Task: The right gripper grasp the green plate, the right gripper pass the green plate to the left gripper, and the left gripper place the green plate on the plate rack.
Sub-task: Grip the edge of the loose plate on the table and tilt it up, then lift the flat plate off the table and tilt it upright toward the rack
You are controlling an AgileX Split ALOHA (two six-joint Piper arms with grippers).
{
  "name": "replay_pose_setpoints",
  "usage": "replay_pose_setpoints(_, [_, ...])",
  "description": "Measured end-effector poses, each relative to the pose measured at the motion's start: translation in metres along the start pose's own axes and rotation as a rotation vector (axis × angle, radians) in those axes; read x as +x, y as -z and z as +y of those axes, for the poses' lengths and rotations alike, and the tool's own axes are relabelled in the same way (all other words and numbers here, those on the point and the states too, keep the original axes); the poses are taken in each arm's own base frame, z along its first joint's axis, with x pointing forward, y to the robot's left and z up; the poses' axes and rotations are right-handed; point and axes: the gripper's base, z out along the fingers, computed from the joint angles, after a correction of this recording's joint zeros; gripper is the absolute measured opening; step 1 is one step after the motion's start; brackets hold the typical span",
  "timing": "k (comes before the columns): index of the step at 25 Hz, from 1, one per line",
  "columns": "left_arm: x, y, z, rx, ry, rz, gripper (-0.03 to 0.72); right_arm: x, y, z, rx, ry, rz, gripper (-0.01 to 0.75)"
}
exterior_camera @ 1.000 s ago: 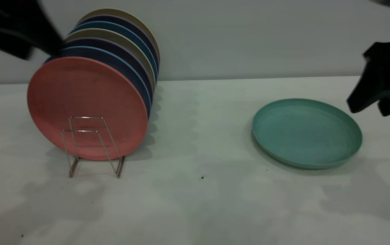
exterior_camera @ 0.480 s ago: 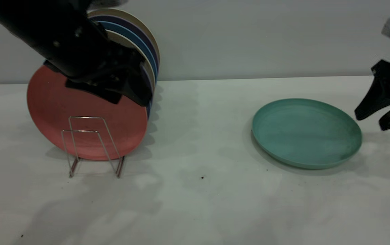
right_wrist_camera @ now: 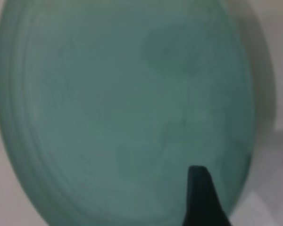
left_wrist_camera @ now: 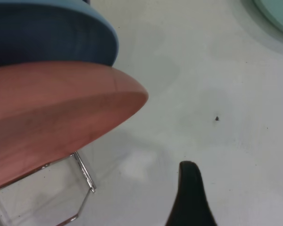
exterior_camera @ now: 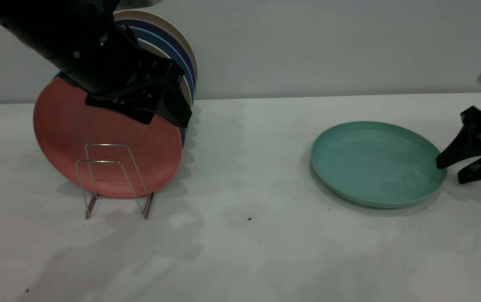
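The green plate lies flat on the white table at the right; it fills the right wrist view. My right gripper is open and low at the plate's right rim, with its upper finger at the rim and one finger over the plate's edge. The plate rack stands at the left, with two bare wire loops at its front. My left gripper is open and hangs in front of the racked plates, above the table. Its one visible finger is empty.
A salmon-pink plate stands foremost in the rack, with several blue, purple and beige plates behind it. The pink plate and a blue plate show in the left wrist view. A grey wall runs behind the table.
My left arm has swung in from the upper left and now hangs in front of the racked plates. My right gripper has dropped to the green plate's right rim.
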Motion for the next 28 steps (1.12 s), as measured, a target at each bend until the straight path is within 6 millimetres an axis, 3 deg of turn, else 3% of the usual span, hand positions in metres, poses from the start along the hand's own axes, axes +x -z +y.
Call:
replay_pose_setpoints(7, [0.000, 0.000, 0.000, 0.000, 0.000, 0.000, 0.570, -0.003, -0.018, 0.006, -0.038, 0.015, 0.007, 0.456])
replay_pose_setpoints(11, [0.000, 0.000, 0.000, 0.000, 0.000, 0.000, 0.570, -0.002, -0.029, 0.013, -0.037, 0.023, 0.002, 0.387])
replay_pose_setpoints(13, [0.000, 0.000, 0.000, 0.000, 0.000, 0.000, 0.570, -0.002, -0.033, 0.015, -0.035, 0.019, -0.002, 0.299])
replay_pose_setpoints(16, [0.000, 0.000, 0.000, 0.001, 0.003, 0.000, 0.570, -0.001, -0.038, 0.015, -0.030, 0.026, -0.002, 0.087])
replay_pose_setpoints(18, [0.000, 0.000, -0.001, 0.008, 0.022, -0.004, 0.569, 0.000, -0.038, 0.015, -0.033, 0.053, -0.002, 0.029])
replay_pose_setpoints(23, [0.001, -0.007, -0.002, 0.036, 0.103, 0.001, 0.569, 0.005, -0.039, 0.025, -0.151, 0.158, 0.040, 0.013])
replay_pose_setpoints(28, [0.007, -0.026, 0.000, 0.064, 0.232, 0.030, 0.569, 0.009, -0.039, 0.055, -0.268, 0.270, 0.084, 0.013])
